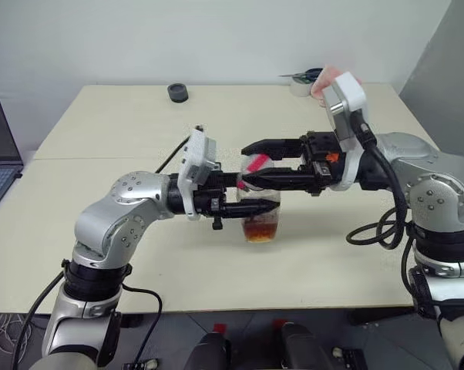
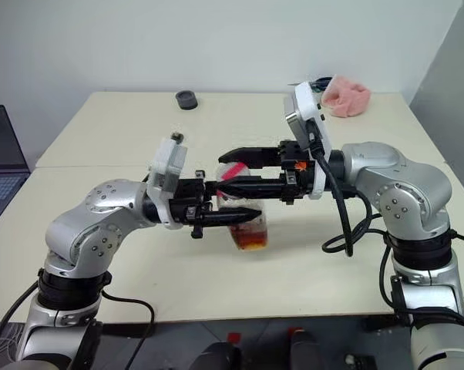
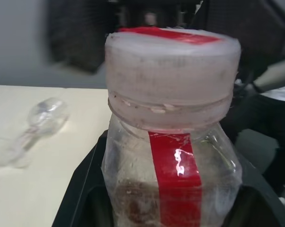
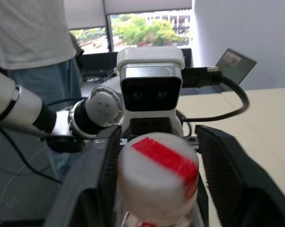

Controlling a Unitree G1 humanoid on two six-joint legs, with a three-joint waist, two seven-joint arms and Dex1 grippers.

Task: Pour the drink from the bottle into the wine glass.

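Head views: the bottle (image 1: 260, 210) stood upright above the bench (image 1: 139, 116), nearer its front edge than its back edge, with the amber drink (image 1: 260, 229) pooled in its lower part. The left pincer (image 1: 247, 206) was clamped on the bottle body from the left. The right pincer (image 1: 251, 163) reached in from the right at cap height, its fingers apart on either side of the white cap (image 1: 257, 163) with its red strip.

Left wrist view: the bottle (image 3: 173, 184) sat between the black fingers (image 3: 81, 198), the red strip running down its face and over the cap (image 3: 173, 75). The wine glass (image 3: 36, 130) lay on its side on the bench, apart from the bottle.

Right wrist view: the cap (image 4: 156, 182) lay between the two spread fingers (image 4: 93, 184); whether they touched it could not be told. A person (image 4: 33, 52) stood behind the left arm.
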